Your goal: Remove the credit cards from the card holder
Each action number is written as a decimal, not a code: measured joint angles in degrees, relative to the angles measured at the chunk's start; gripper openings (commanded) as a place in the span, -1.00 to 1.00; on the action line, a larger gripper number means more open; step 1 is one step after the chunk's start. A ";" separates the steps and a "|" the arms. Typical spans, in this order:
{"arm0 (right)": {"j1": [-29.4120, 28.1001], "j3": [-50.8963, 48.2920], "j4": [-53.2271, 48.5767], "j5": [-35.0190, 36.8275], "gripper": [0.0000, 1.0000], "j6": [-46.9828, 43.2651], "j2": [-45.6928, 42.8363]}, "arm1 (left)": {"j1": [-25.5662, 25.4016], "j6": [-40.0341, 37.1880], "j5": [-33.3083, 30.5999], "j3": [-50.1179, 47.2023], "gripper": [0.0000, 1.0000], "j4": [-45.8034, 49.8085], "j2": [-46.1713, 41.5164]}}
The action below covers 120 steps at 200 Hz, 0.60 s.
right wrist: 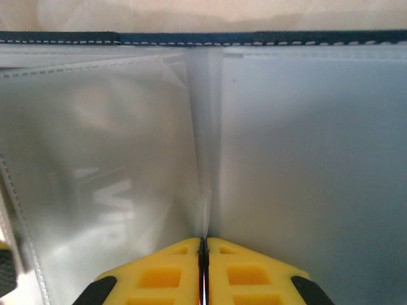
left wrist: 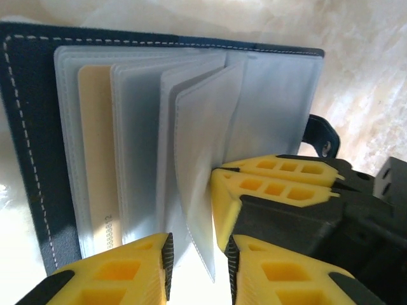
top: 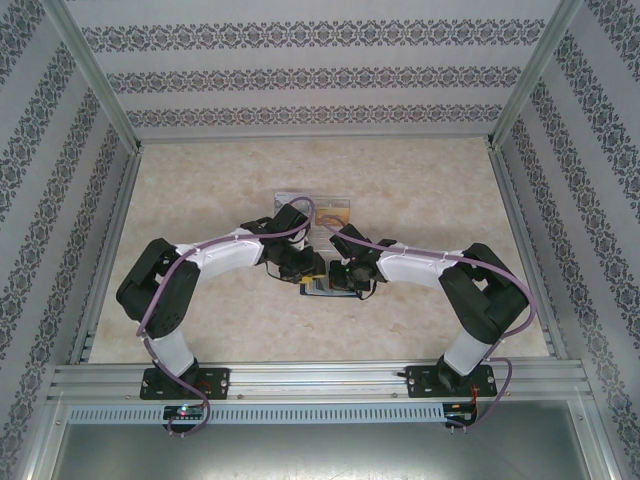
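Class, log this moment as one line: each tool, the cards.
right tool: shut on clear sleeve | left tool: open astride sleeve edge | yellow card: inside card holder

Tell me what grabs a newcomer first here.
In the left wrist view, the open navy card holder stands out, its clear sleeves fanned out and a yellow-orange card tucked in one near the left. The right gripper is shut on one upright sleeve. The left gripper straddles a sleeve edge at the bottom, jaws apart.
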<state>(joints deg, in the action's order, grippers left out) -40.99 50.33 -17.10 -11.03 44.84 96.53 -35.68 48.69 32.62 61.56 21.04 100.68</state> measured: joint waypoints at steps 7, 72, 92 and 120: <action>0.00 -0.11 0.15 0.00 -0.77 0.02 -0.04 | -0.04 0.07 0.02 -0.07 -0.39 -0.11 0.35; 0.00 -0.22 0.24 0.00 -0.76 0.22 -0.17 | -0.33 1.14 0.44 -0.09 -0.38 -1.27 2.80; 0.00 -0.26 0.24 -0.15 -0.68 0.31 -0.37 | -0.33 1.14 0.90 -0.07 -0.39 -1.68 3.50; 0.00 -0.87 -0.22 -0.48 -0.59 0.59 -2.38 | -0.33 1.09 1.40 0.50 -0.39 -1.79 3.63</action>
<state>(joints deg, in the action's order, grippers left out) -40.99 49.45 -17.32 -11.51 45.43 94.15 -36.01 49.78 34.02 62.06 19.25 104.31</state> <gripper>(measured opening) 0.194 0.304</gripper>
